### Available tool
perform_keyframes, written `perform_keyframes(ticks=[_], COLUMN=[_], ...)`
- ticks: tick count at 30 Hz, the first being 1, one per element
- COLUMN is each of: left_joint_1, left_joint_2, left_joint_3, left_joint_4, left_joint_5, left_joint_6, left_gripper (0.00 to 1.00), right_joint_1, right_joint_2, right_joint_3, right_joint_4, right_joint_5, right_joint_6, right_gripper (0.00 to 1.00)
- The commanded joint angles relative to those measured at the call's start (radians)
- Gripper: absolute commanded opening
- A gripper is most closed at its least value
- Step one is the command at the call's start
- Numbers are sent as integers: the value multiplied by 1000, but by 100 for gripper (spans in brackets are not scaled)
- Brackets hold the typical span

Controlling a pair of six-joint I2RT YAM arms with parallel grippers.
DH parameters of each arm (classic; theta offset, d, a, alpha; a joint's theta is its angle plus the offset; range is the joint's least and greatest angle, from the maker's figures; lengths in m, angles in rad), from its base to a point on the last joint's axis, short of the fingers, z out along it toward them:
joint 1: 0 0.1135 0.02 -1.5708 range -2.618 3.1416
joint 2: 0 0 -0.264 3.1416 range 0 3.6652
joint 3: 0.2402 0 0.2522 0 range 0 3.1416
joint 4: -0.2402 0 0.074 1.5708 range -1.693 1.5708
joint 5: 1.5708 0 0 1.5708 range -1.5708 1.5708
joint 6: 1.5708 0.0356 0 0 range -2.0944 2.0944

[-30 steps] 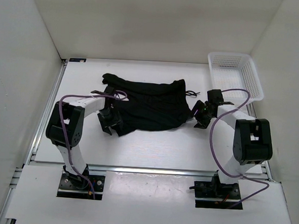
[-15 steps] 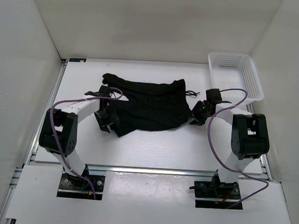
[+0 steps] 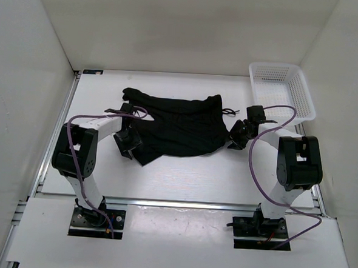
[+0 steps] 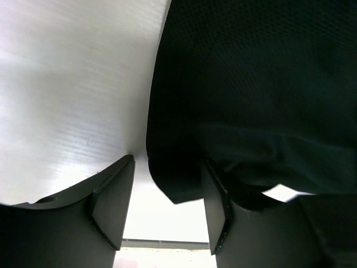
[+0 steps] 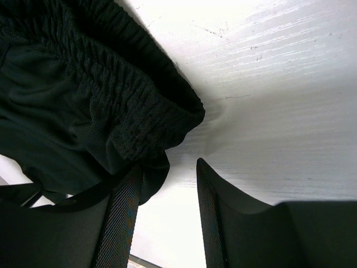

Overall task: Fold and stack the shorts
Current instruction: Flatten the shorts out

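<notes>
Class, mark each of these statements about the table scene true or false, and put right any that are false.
1. The shorts lie inside the basket. False: they lie spread on the table, apart from the basket.
2. The left gripper has its fingers apart, with a corner of the shorts between them. True.
3. The basket stands at the far right of the table. True.
4. The right gripper is shut on the waistband. False: its fingers stand apart, and the waistband's end lies against one of them.
</notes>
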Motion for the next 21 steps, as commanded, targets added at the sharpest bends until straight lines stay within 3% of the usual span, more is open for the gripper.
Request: perform_keyframes(ticks=[1,2,3,6,11,15,17,20,21], left_joint_1=[-8,-8,-8,-8,4,4,4,13,13], left_joint_2=[21,21,36,46,24,-12,-22,-22,-32], left_joint_3=[32,32,32,32,52,72,72,92,102], left_joint_4=[41,41,41,41,41,18,6,-14,-14], left_joint_5=[5,5,5,-6,-15,-24,-24,-24,-33], left_joint_6=[-10,-19,-19,-19,-19,-19,-19,-19,-10], left_gripper=[58,53,38,10,10,10,10,10,10], right_joint_1=[-3,-3,-3,-3,-3,-3,6,17,17], right_joint_2=[-12,-3,-2,19,19,8,36,71,71], right_joint_3=[48,48,48,58,69,80,91,118,118], right_joint_4=[-7,-7,-7,-7,13,35,35,35,35], right_joint_5=[13,13,13,13,3,-7,-7,-17,-7], right_joint_6=[-11,-11,-11,-11,0,9,9,18,18], right_gripper=[48,46,46,43,42,73,74,49,22])
